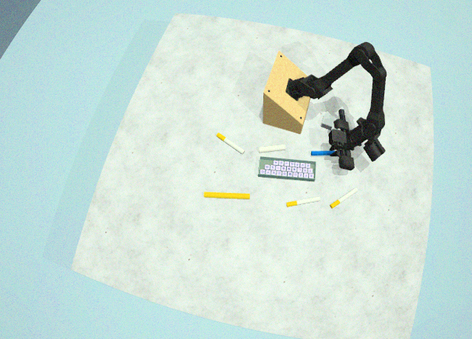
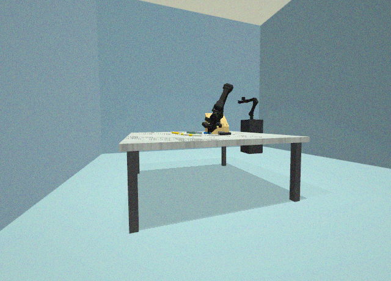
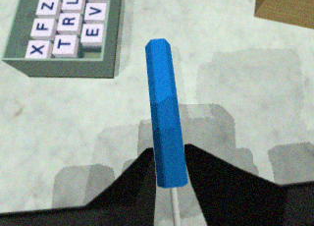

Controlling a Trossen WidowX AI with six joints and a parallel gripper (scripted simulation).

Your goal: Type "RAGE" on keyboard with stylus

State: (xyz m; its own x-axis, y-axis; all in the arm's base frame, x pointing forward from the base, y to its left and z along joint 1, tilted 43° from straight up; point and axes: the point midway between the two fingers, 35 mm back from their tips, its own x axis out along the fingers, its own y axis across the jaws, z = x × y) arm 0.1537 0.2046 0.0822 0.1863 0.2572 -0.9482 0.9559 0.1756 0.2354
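The stylus (image 1: 321, 152) (image 2: 206, 132) (image 3: 161, 79) has a blue faceted body and a thin grey rod at its near end in the wrist view. My gripper (image 1: 335, 152) (image 3: 169, 152) is shut on the stylus, near the rod end, with the blue body sticking out forward. It is low over the table; I cannot tell whether the stylus touches it. The green keyboard (image 1: 266, 162) (image 2: 193, 132) (image 3: 64, 69) with pale lettered keys lies left of the gripper in the top view. X, T, E, F, R and V keys show at its near end in the wrist view; the other end is cut off.
My arm's wooden base block (image 1: 284, 113) (image 3: 287, 9) stands behind the keyboard. A white stick (image 1: 272, 149) lies between them. A yellow bar (image 1: 226, 195) and three yellow-ended white sticks lie around the keyboard. A grey block (image 1: 326, 122) lies close to the gripper.
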